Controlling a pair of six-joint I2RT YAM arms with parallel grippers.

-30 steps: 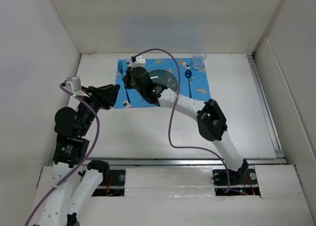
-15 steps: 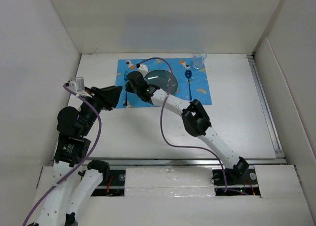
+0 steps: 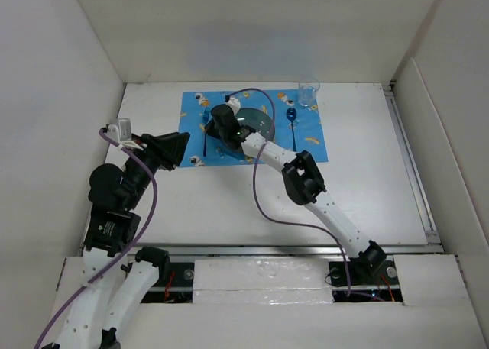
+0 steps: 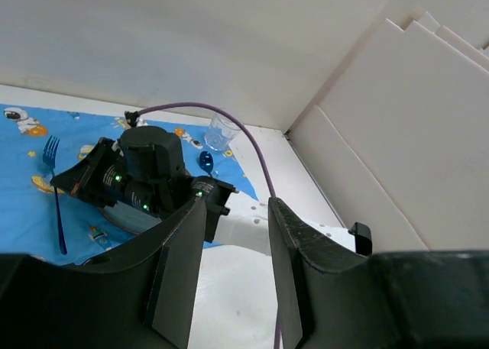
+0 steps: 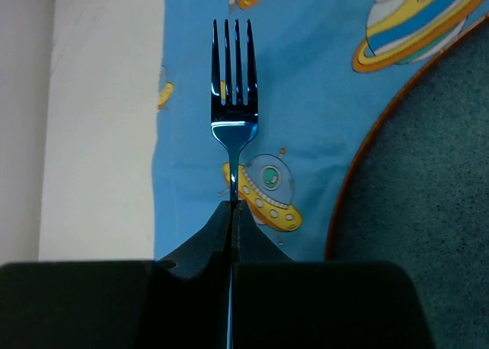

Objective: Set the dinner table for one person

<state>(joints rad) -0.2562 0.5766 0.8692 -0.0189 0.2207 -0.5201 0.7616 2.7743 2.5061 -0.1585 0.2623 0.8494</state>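
Fork point(image 4: 56, 196) (blue) on placemat point(image 4: 23, 215)

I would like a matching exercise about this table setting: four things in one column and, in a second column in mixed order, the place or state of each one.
Things:
1. fork
2. spoon
3. glass
4. plate

Places or states:
A. in the middle of the placemat
B. at the far right corner of the placemat
C. right of the plate, lying free
D. left of the plate, its handle pinched in the right gripper

Right pairs: 1-D, 2-C, 3-B, 4-A.
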